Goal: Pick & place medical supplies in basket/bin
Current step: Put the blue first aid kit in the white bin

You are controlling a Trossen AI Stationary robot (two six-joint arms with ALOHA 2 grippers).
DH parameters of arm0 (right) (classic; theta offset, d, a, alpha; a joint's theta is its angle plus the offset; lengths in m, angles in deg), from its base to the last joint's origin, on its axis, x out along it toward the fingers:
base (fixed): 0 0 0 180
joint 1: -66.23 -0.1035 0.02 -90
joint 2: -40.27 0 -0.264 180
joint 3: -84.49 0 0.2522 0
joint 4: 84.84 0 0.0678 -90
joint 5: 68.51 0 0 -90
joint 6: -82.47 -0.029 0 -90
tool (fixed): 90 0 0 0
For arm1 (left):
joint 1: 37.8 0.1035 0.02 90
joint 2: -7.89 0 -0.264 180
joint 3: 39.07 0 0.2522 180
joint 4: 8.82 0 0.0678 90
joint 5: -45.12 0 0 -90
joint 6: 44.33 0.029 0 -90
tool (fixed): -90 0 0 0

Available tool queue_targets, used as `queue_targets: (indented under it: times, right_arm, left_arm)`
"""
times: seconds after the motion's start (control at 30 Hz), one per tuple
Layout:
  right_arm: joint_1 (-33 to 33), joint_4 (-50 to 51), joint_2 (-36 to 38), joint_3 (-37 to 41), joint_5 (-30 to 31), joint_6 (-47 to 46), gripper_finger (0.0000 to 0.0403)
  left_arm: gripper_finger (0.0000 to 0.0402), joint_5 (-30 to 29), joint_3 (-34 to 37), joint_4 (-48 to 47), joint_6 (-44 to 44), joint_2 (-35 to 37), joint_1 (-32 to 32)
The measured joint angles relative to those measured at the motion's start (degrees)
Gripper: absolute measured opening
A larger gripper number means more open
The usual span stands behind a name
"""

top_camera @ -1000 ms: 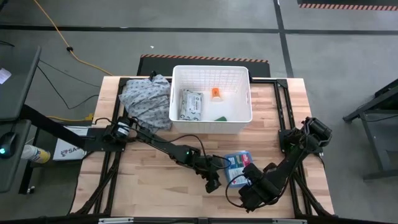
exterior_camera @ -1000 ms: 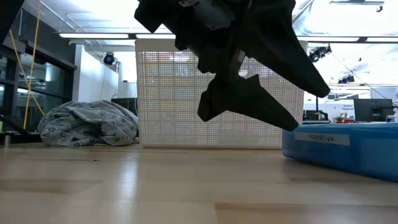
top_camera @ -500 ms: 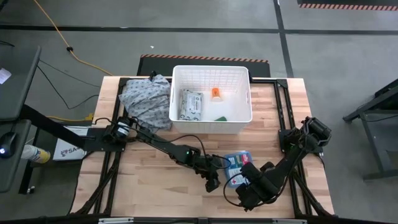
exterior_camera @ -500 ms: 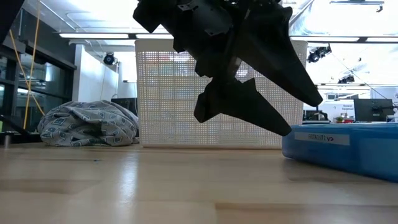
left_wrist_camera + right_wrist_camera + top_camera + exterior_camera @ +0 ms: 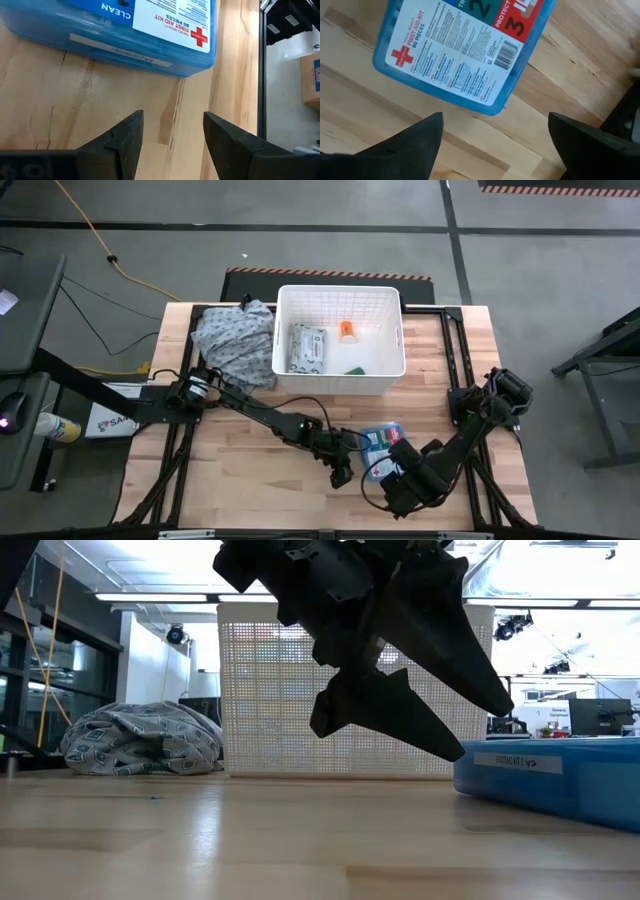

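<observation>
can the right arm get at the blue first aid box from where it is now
Probably yes. The right gripper hovers just short of the blue box with its fingers spread wide, and bare table lies between. The left gripper waits open at the box's other side, not blocking.

table (image 5: 240, 460): pale wood planks I work on, smooth, satin, grain lines showing
blue box (image 5: 465, 50): translucent blue plastic, glossy printed paper label on its lid
basket (image 5: 340, 375): white plastic, matt, grid-perforated walls
cloth heap (image 5: 235, 345): soft patterned grey fabric, crumpled
wipes pack (image 5: 306, 348): pale flexible wrapper, slight sheen
my left gripper (image 5: 172, 145): matt black plastic fingers (image 5: 230, 137)
</observation>
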Motion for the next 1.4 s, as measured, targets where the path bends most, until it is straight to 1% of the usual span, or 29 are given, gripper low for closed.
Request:
queue_targets:
  times: [0.3, 0.57, 0.7, 0.9, 1.1, 1.17, 1.23, 1.3, 1.4]
  right_arm:
    - [0.0, 0.8, 0.0, 0.0, -0.3, -0.9, 0.0296]
    - [-0.1, 7.0, 0.0, 0.0, -2.9, -3.7, 0.0247]
    - [-0.7, 7.3, 0.0, 0.0, -3.0, -4.9, 0.0227]
    - [-2.2, 8.0, 0.0, 0.0, -3.1, -6.8, 0.0206]
    - [-3.0, 7.9, 0.0, 0.0, -3.1, -8.0, 0.0204]
    - [-3.0, 5.5, 0.0, 1.6, -3.2, -8.3, 0.0204]
    - [-3.0, 1.4, 0.0, 4.7, -3.7, -8.4, 0.0204]
    - [-2.9, -3.6, 0.0, 8.6, -5.7, -9.4, 0.0204]
    - [-2.8, -6.8, -0.1, 13.6, -10.3, -11.5, 0.0204]
  left_arm:
    - [0.0239, -0.5, 0.0, 0.0, 0.0, 0.0, 0.0]
    - [0.0239, -1.0, 0.0, 0.0, 0.5, 0.0, 0.0]
    - [0.0239, -1.8, 0.0, 0.1, 0.5, 0.0, 0.0]
    - [0.0239, -2.1, 0.0, 0.1, 0.5, 0.0, 0.0]
    - [0.0239, -2.2, 0.0, 0.2, 0.5, 0.0, 0.0]
    - [0.0239, -2.2, 0.0, 0.2, 0.5, 0.0, 0.0]
    - [0.0239, -2.2, 0.0, 0.2, 0.5, 0.0, 0.0]
    - [0.0239, -2.2, 0.0, 0.2, 0.5, 0.0, 0.0]
    - [0.0239, -2.2, 0.0, 0.1, 0.5, 0.0, 0.0]
